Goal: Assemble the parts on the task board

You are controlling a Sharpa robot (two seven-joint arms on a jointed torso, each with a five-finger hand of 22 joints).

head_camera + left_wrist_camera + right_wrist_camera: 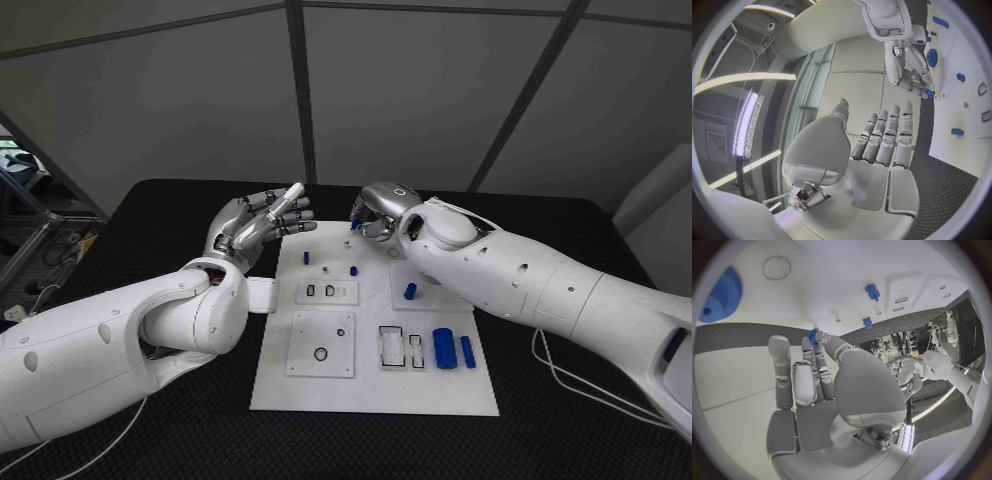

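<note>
Blue cylinder (444, 348) lengthwise along board (375, 385)

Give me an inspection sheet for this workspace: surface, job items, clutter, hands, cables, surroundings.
Surface: black table, task board at centre.
Job's things: blue parts lying and standing on the board; blue gear on it.
Clutter: nothing seen.
Hands: left hand raised at the board's far left corner, fingers apart, holding nothing; right hand pinches a small blue part at its fingertips.
Cables: white cable on the table under the right arm.
Surroundings: grey panel walls.
</note>
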